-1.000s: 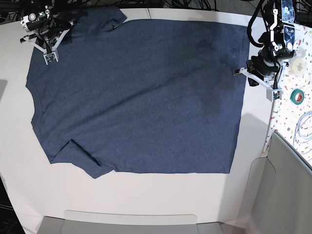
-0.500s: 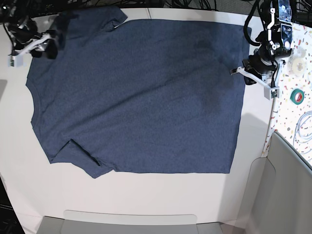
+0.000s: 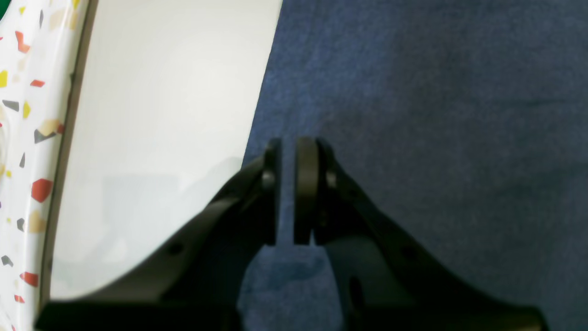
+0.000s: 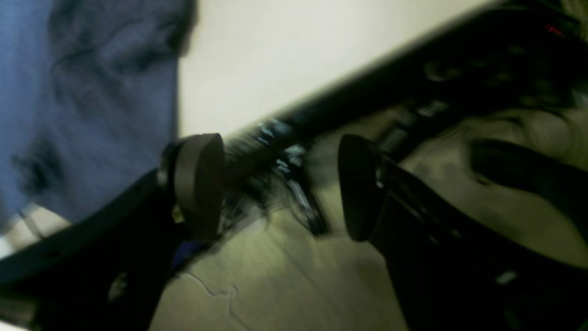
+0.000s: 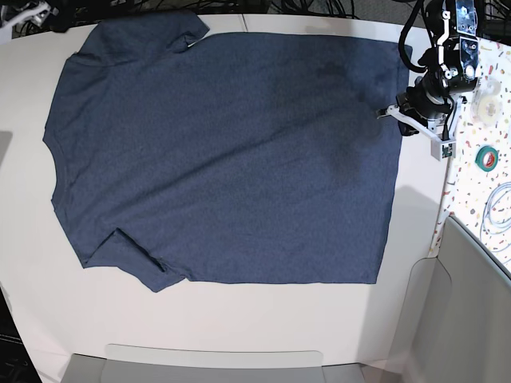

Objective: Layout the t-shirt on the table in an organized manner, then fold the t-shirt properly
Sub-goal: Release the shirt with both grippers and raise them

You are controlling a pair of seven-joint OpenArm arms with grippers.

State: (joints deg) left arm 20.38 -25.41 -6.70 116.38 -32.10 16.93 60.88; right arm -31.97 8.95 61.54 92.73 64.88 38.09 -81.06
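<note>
Nearest me in the base view, a grey panel (image 5: 239,373) runs along the bottom edge, and a second grey panel (image 5: 463,303) slants up the lower right corner, close beside the shirt's lower right corner. Past them I have the matte white table (image 5: 239,319), bright and plain, with the dark blue t-shirt (image 5: 239,167) spread broadly over it; its lower left part is bunched, with a short raised crease. Out on the right, the confetti-speckled strip (image 5: 458,191) borders the tabletop. On the speckled surface I see a loose white cable (image 5: 493,219), then a teal-rimmed roll (image 5: 486,158) with a red centre, and beyond it a pale round thing (image 5: 489,108) that I can't make out. My left gripper (image 3: 286,142) hangs over the shirt's right edge, its fingers parted by a narrow gap with nothing between them; its arm covers part of the upper right edge. Farther off, at the top left corner, my right gripper (image 4: 280,138) is mostly out of the base view; its own camera shows the fingers wide apart, holding nothing, clear of the cloth. Through that blurred picture I get a black rail (image 4: 367,87) past the tabletop, then a dull brownish floor (image 4: 285,276) with a thin pale cord (image 4: 232,299).
</note>
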